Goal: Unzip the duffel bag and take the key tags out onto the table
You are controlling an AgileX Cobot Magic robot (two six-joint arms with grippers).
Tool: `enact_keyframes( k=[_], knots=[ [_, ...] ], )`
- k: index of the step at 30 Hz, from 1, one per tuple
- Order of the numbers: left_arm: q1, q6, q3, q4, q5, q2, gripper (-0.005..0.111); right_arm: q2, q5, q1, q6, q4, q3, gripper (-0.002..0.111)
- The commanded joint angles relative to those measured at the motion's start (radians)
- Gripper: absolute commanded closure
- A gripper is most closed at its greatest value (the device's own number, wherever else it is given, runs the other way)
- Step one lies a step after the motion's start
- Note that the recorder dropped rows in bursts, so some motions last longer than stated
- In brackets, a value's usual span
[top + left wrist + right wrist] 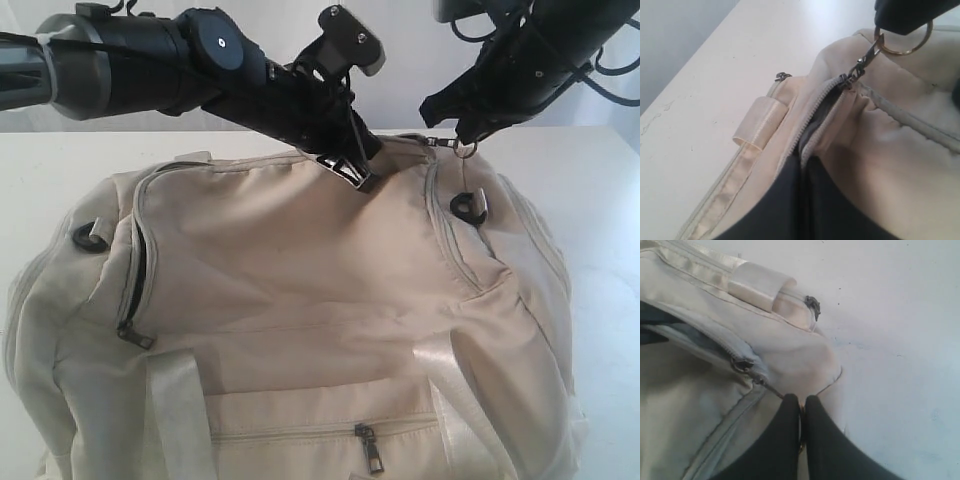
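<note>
The duffel bag (300, 300) lies on the white tabletop (40, 170). At its top middle the left jaws are pressed together, and the edge of the zipper (805, 125) runs in between them. More to the right, the right jaws are closed on the metal ring (905, 46) hooked to the zipper, just above the bag's corner. The left wrist view shows the zipper partly open with dark lining (821, 110) inside.
</note>
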Motion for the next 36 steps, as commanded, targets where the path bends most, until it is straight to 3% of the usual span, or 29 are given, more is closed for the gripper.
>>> enact_keyframes(
  k=[1, 11, 24, 36],
  knots=[
    [0.036, -0.018, 0.0, 0.04, 0.012, -0.035, 0.107, -0.007, 0.045, -0.021, 0.007, -0.125, 0.005, 0.108],
    [0.062, -0.031, 0.0, 0.043, 0.031, -0.079, 0.107, -0.006, 0.081, -0.061, 0.041, -0.128, 0.005, 0.108],
    [0.062, -0.061, 0.0, 0.043, 0.056, -0.081, 0.107, -0.051, 0.236, -0.059, -0.066, 0.117, 0.005, 0.108],
    [0.062, -0.093, 0.0, 0.043, 0.069, -0.081, 0.107, -0.141, 0.278, -0.059, -0.091, 0.186, 0.097, 0.108]
  ],
)
